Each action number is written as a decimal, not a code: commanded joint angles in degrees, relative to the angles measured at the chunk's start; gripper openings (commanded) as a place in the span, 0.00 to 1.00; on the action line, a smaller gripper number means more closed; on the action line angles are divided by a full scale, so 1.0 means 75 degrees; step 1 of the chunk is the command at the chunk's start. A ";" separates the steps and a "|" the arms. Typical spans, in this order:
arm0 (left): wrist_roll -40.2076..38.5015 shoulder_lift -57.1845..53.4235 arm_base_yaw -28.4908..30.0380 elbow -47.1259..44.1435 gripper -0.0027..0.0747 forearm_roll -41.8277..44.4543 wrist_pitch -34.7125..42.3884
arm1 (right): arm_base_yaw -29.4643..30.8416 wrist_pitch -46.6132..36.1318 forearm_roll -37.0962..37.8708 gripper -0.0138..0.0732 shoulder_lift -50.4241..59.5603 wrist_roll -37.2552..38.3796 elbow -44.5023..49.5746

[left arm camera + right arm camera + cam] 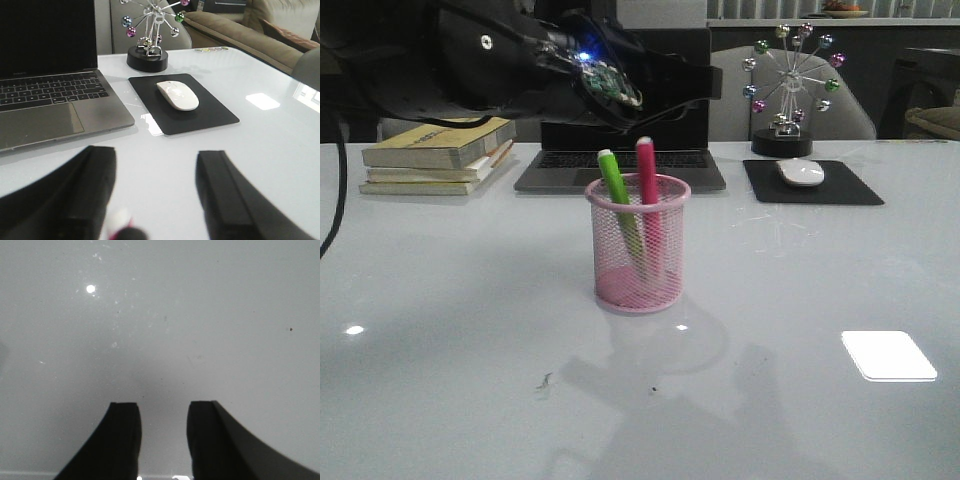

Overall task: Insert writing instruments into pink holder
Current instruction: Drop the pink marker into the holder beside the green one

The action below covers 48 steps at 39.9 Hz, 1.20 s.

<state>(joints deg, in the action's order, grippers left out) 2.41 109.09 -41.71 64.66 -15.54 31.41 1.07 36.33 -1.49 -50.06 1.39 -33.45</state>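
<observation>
Pink mesh holder [638,245]: upright at table [440,330] centre, laptop [620,165] at its 12 o'clock. Contents: green highlighter [618,200] and pink highlighter [649,195], both leaning inside, caps above the rim. Left gripper [155,200]: released, empty, above the pink cap. Right gripper [164,440]: parted, empty, over bare table. Task appears complete; only withdrawal likely remains.

The left arm [470,60] is a bulky matte black shell with a pale round screw in its side, and a black cable [332,190] hangs beside it. Near its wrist an uncovered green circuit board [610,88] carries a small lit blue light. Both the left gripper [155,200] and the right gripper [164,440] have thick, plain black fingers with squared tips.
</observation>
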 commanded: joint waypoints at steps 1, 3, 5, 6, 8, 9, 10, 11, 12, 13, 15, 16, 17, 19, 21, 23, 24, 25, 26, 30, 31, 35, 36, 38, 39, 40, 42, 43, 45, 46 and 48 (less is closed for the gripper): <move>-0.0026 -0.0610 -0.0033 0.0193 0.75 0.0096 0.0512 | 0.0064 -0.0389 -0.0012 0.57 0.0092 -0.0037 -0.0205; 0.0067 -0.0779 0.0018 0.0193 0.72 0.0096 0.0494 | 0.0064 -0.0389 -0.0012 0.57 0.0092 -0.0037 -0.0205; 0.0331 -0.0997 0.0082 0.0193 0.70 0.0096 0.0494 | 0.0064 -0.0389 -0.0012 0.57 0.0092 -0.0037 -0.0205; 0.0537 -0.1105 0.0098 0.0193 0.68 0.0096 0.0494 | 0.0064 -0.0389 -0.0012 0.57 0.0092 -0.0037 -0.0205; 0.0924 -0.1445 0.0174 0.0193 0.67 0.0096 0.0399 | 0.0064 -0.0389 -0.0012 0.57 0.0092 -0.0037 -0.0205; 0.1177 -0.1587 0.0221 0.0193 0.67 0.0096 0.0324 | 0.0064 -0.0389 -0.0012 0.57 0.0092 -0.0037 -0.0205; 0.1358 -0.1795 0.0292 0.0193 0.67 0.0096 0.0174 | 0.0064 -0.0389 -0.0012 0.57 0.0092 -0.0037 -0.0205; 0.1590 -0.1951 0.0347 0.0193 0.67 0.0096 0.0028 | 0.0064 -0.0389 -0.0012 0.57 0.0092 -0.0037 -0.0205; 0.1712 -0.2177 0.0421 0.0193 0.67 0.0096 -0.0214 | 0.0064 -0.0389 -0.0012 0.57 0.0092 -0.0037 -0.0205; 0.1840 -0.2353 0.0490 0.0193 0.67 0.0096 -0.0445 | 0.0064 -0.0389 -0.0012 0.57 0.0092 -0.0037 -0.0205; 0.1929 -0.2824 0.0682 0.0193 0.67 0.0096 -0.1101 | 0.0064 -0.0396 -0.0012 0.57 0.0092 -0.0037 -0.0205; 0.1929 -0.3062 0.0843 0.0193 0.67 0.0096 -0.1431 | 0.0064 -0.0396 -0.0012 0.57 0.0092 -0.0037 -0.0205; 0.1929 -0.3232 0.0944 0.0187 0.67 0.0096 -0.1743 | 0.0064 -0.0396 -0.0012 0.57 0.0092 -0.0037 -0.0205; 0.1929 -0.3682 0.1192 0.0187 0.67 0.0096 -0.2223 | 0.0064 -0.0411 -0.0012 0.57 0.0092 -0.0037 -0.0205; 0.1929 -0.4065 0.1500 0.0128 0.67 0.0096 -0.2520 | 0.0064 -0.0428 -0.0012 0.57 0.0092 -0.0037 -0.0205; 0.1929 -0.4394 0.1737 0.0031 0.67 0.0096 -0.2679 | 0.0064 -0.0460 -0.0012 0.57 0.0092 -0.0037 -0.0205; 0.1929 -0.4609 0.1860 -0.0053 0.67 0.0096 -0.2726 | 0.0064 -0.0481 -0.0012 0.57 0.0092 -0.0037 -0.0205; 0.1929 -0.4775 0.2025 -0.0131 0.67 0.0096 -0.2748 | 0.0064 -0.0513 -0.0012 0.57 0.0092 -0.0037 -0.0205; 0.1929 -0.5000 0.2190 -0.0257 0.67 0.0096 -0.2748 | 0.0064 -0.0558 -0.0012 0.57 0.0092 -0.0037 -0.0205; 0.1929 -0.5806 0.2789 -0.0816 0.67 0.0096 -0.2831 | 0.0064 -0.0797 -0.0012 0.57 0.0092 -0.0037 -0.0205; 0.1929 -0.6045 0.2963 -0.1045 0.67 0.0096 -0.2920 | 0.0064 -0.0876 -0.0012 0.57 0.0092 -0.0037 -0.0205; 0.1929 -0.7004 0.3505 -0.1736 0.67 0.0096 -0.3332 | 0.0064 -0.1189 -0.0012 0.57 0.0092 -0.0037 -0.0205; 0.1929 -0.7201 0.3636 -0.1896 0.67 0.0096 -0.3362 | 0.0064 -0.1225 -0.0012 0.57 0.0092 -0.0037 -0.0205; 0.1929 -0.7652 0.3821 -0.2267 0.67 0.0096 -0.3411 | 0.0064 -0.1355 -0.0020 0.57 0.0092 -0.0037 -0.0205; 0.1929 -0.7843 0.3944 -0.2423 0.67 0.0096 -0.3429 | 0.0064 -0.1416 -0.0020 0.57 0.0101 -0.0037 -0.0205; 0.1929 -0.8084 0.4065 -0.2621 0.67 0.0096 -0.3441 | 0.0057 -0.1472 -0.0028 0.57 0.0101 -0.0037 -0.0205; 0.1929 -0.8473 0.4271 -0.2952 0.67 0.0096 -0.3522 | 0.0051 -0.1536 -0.0085 0.57 0.0107 -0.0037 -0.0205; 0.1929 -0.8703 0.4355 -0.3127 0.67 0.0096 -0.3604 | 0.0051 -0.1547 -0.0122 0.57 0.0107 -0.0037 -0.0205; 0.1929 -0.9021 0.4541 -0.3371 0.67 0.0096 -0.3741 | 0.0051 -0.1555 -0.0138 0.57 0.0107 -0.0044 -0.0205; 0.1929 -0.9214 0.4616 -0.3526 0.67 0.0096 -0.3833 | 0.0051 -0.1555 -0.0139 0.57 0.0107 -0.0052 -0.0205; 0.1929 -0.9532 0.4782 -0.3774 0.67 0.0096 -0.4034 | 0.0051 -0.1555 -0.0139 0.57 0.0107 -0.0052 -0.0205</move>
<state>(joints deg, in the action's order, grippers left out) 16.79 41.18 -7.27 37.41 -14.90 -0.80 1.07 28.93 -2.22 -50.06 1.39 -33.45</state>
